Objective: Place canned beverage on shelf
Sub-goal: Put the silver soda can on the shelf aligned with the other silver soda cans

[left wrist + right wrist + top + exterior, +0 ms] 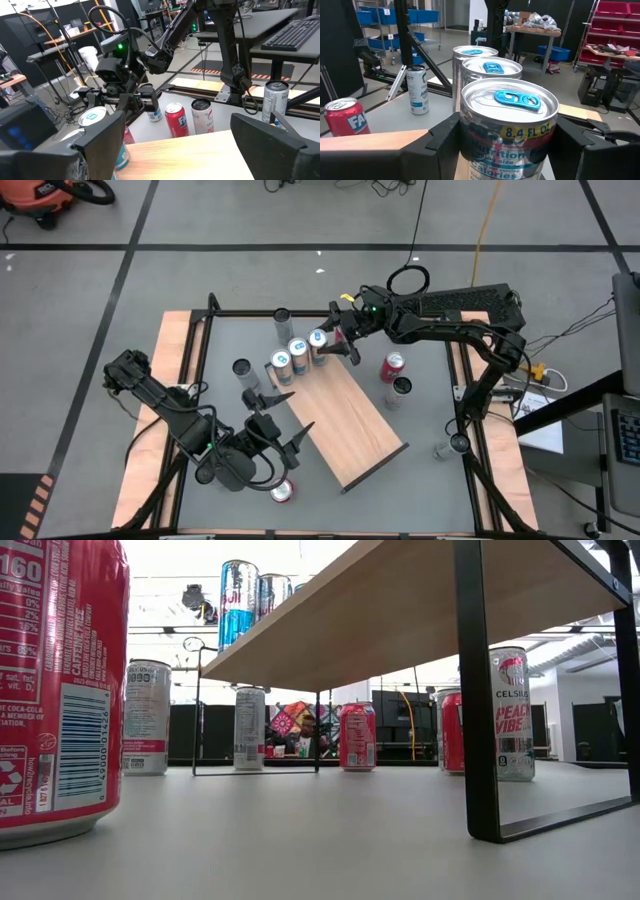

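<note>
The right gripper (335,340) hugged a blue-topped can (507,132) at the shelf's (345,420) far end; it should let go gently.

The left gripper (280,420) waited wide open and empty beside the shelf.

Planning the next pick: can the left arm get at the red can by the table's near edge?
Probably yes. The left gripper is open and empty at the shelf's left edge, and the red can stands upright just beside that arm, nothing between them. It would have to pull back first.

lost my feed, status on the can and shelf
Right gripper closed on blue-tab can, at shelf far end beside two cans. Left gripper open, empty, at shelf's left edge. Nothing blocking.
</note>
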`<act>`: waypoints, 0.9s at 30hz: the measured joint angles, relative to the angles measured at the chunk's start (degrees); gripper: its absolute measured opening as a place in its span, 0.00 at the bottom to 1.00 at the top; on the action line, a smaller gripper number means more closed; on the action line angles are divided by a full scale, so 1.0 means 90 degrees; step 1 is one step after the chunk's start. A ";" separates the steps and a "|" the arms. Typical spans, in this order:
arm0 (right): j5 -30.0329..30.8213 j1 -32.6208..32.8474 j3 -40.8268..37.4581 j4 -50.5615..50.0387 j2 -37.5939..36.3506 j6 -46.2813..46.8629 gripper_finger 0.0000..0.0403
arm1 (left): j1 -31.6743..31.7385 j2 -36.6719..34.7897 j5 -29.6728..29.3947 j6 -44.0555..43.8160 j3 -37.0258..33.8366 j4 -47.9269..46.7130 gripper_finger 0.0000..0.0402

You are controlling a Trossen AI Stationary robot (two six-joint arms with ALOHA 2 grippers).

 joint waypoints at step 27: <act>0.0044 -0.0010 -0.0002 0.0054 0.0024 0.0158 0.69 | 0.0000 0.0000 0.0144 -0.0097 0.0000 -0.0041 0.89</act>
